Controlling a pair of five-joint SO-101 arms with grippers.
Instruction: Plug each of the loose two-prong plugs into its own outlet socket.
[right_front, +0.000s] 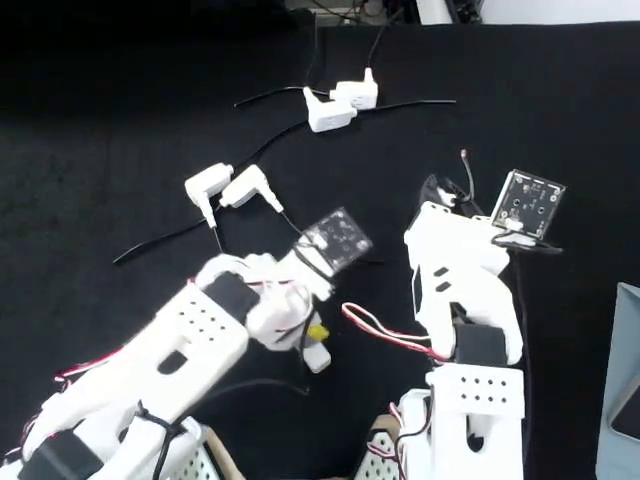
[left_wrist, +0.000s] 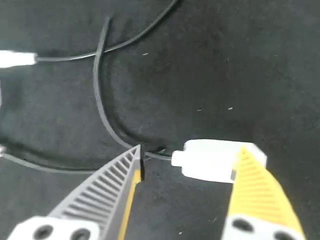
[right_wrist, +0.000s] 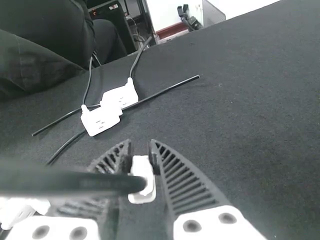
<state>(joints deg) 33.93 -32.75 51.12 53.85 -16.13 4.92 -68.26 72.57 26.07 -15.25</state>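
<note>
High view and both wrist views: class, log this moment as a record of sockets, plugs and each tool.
sockets: two white outlet sockets, side by side, far across the table
left tool: open, a white plug lying between its fingers
right tool: shut on a second white plug
other sockets: two more, side by side on the table

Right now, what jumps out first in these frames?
The right gripper is shut on a white plug, with two outlet sockets side by side farther off on the black table. The left gripper stands open low over a second plug lying beside its yellow finger. In the high view, two more outlet sockets lie together, apart from the far pair.
</note>
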